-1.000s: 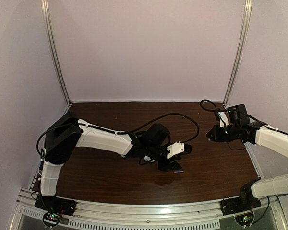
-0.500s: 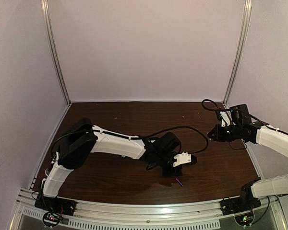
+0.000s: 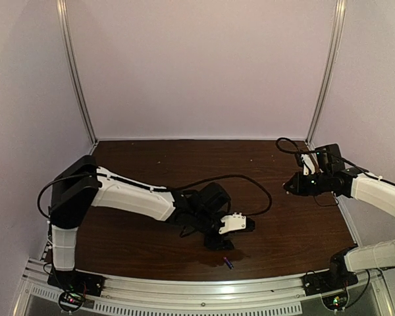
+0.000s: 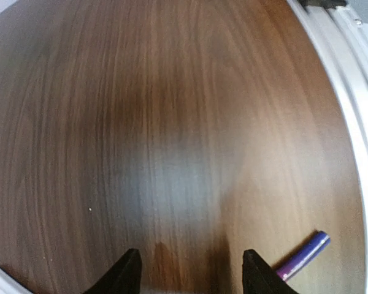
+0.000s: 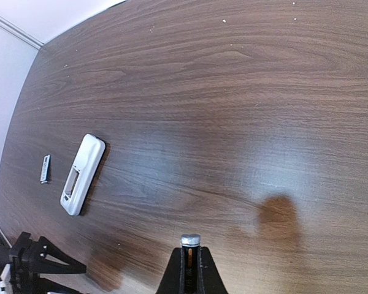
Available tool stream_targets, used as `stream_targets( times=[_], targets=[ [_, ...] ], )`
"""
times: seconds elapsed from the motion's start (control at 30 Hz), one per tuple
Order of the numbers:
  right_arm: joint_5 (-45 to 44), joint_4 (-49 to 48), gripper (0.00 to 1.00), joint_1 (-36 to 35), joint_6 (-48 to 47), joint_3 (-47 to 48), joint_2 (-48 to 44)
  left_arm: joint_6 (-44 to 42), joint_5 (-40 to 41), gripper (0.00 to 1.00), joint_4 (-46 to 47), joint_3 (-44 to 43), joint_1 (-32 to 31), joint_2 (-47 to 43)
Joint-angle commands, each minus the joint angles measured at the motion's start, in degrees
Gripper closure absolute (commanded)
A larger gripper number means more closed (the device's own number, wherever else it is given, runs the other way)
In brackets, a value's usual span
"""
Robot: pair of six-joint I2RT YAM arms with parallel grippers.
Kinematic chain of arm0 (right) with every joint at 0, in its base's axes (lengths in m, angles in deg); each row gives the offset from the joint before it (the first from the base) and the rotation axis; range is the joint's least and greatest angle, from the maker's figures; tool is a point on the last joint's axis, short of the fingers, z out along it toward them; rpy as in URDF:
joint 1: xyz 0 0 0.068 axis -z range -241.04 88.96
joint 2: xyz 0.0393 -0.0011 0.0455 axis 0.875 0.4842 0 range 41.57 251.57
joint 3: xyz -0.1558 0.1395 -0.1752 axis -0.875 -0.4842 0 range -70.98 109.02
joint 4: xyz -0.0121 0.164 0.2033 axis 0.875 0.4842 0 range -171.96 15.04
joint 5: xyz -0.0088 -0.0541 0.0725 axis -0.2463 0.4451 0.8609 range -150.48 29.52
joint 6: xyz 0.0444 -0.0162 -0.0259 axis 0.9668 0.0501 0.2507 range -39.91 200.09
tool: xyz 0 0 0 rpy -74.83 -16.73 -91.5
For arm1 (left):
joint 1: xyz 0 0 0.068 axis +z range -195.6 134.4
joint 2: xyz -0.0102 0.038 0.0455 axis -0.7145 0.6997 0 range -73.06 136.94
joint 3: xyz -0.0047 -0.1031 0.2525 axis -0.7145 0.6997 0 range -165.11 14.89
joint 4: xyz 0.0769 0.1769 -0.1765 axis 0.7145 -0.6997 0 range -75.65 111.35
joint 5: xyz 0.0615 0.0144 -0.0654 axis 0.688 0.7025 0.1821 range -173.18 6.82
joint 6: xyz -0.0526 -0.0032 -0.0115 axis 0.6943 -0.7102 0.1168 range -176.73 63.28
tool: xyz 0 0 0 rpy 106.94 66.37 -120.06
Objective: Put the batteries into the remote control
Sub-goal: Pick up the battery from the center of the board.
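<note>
Picking up the second cell looks to be the step in hand. The left gripper [image 4: 191,272] hangs low over the tabletop [image 3: 296,230] close to its near edge, jaws spread with only bare wood between them. The loose battery [image 4: 303,256] lies flat just outside the finger on the right of the left wrist view, near the metal rail [image 4: 356,122] along that edge. The right gripper [image 5: 190,263] hovers over the right side of the tabletop, jaws pinching the held battery [image 5: 190,240], whose silvery cap pokes out past the fingertips. The remote control [image 5: 83,174] lies flat with its battery bay facing up, well apart from the right gripper and beside a small pale strip [image 5: 45,168].

The next move probably calls for the left gripper to shift sideways until the loose battery sits between its fingers, then lower and close. The cell is slim and round, so a nudge could roll it toward the rail. The right gripper would then have to carry its cell to the bay and line it up lengthwise.

The overhead view does not show the remote control, probably because the left arm covers it, so which edge it lies near cannot be fixed. One end of the loose battery is cut off behind the finger. Most of the held battery is buried in the grip. The strip is too small to identify, and whether the bay is empty cannot be told.
</note>
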Motion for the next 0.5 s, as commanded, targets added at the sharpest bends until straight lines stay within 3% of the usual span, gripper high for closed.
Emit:
stream_targets(
  times=[0.0,0.17,0.3,0.47],
  targets=[
    [1.5,-0.3,1.00,0.4,-0.7,-0.5,-0.1,-4.3,-6.4,0.41,4.3,6.3,0.1,-8.0],
    [1.7,-0.5,1.00,0.4,-0.7,-0.6,-0.5,-9.4,-9.9,0.34,6.5,18.2,0.0,-14.7],
    [1.8,-0.7,1.00,0.4,-0.7,-0.6,-0.2,-12.3,-8.5,0.15,5.1,21.6,-1.9,-15.8],
    [2.4,-1.0,1.00,0.4,-0.7,-0.6,0.1,-13.1,-6.0,0.12,7.6,23.6,-4.2,-15.4]
  ],
)
